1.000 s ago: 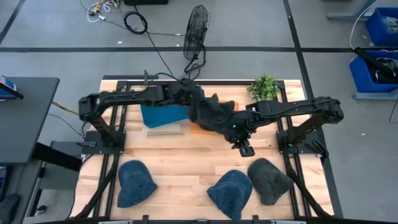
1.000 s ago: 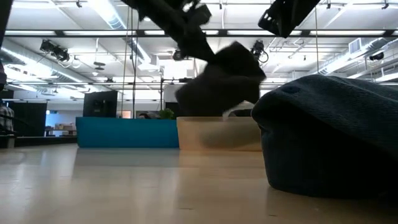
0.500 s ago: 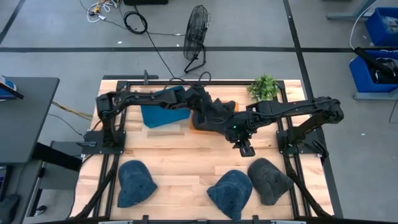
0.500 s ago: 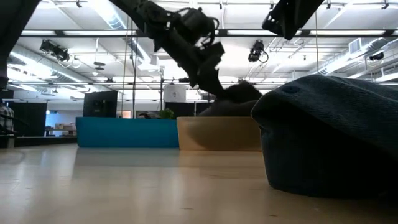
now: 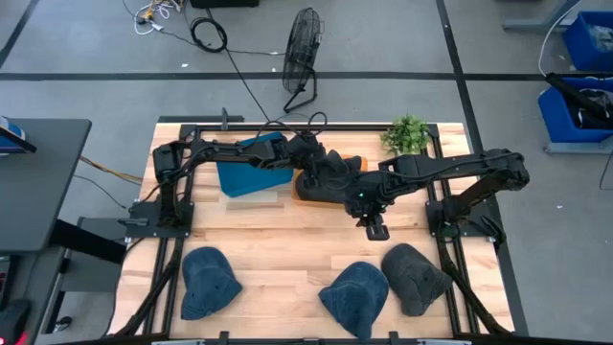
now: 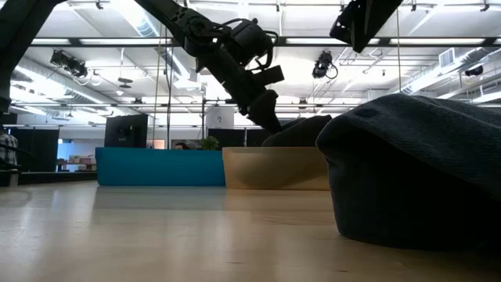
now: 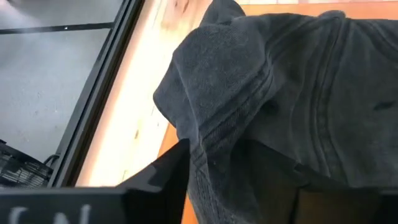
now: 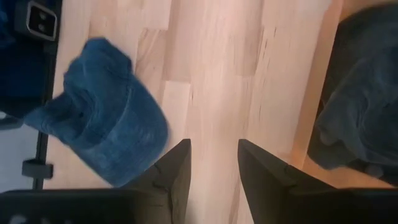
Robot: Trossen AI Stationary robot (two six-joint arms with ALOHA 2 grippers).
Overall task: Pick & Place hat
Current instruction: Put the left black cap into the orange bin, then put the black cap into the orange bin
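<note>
Fingers of the left gripper [image 7: 214, 180] release a crumpled dark grey hat [image 5: 330, 177] lying on the orange box [image 5: 356, 164]; right gripper [image 8: 211, 174] hangs released beside it.

Grey floor [image 5: 86, 57] crossed by dark lines, standing fan [image 5: 302, 43], cables [image 5: 206, 34], ceiling strip lights [image 6: 145, 23]

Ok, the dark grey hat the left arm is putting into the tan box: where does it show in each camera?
High view: dark grey hat at table centre-back, on the tan box.
Low view: hat peeks over the box's top edge, mid-frame.
Left wrist view: hat fills most of the picture, left gripper opening on its fabric.
Right wrist view: hat at the right edge.
Shared landmark: the tan box.
</note>
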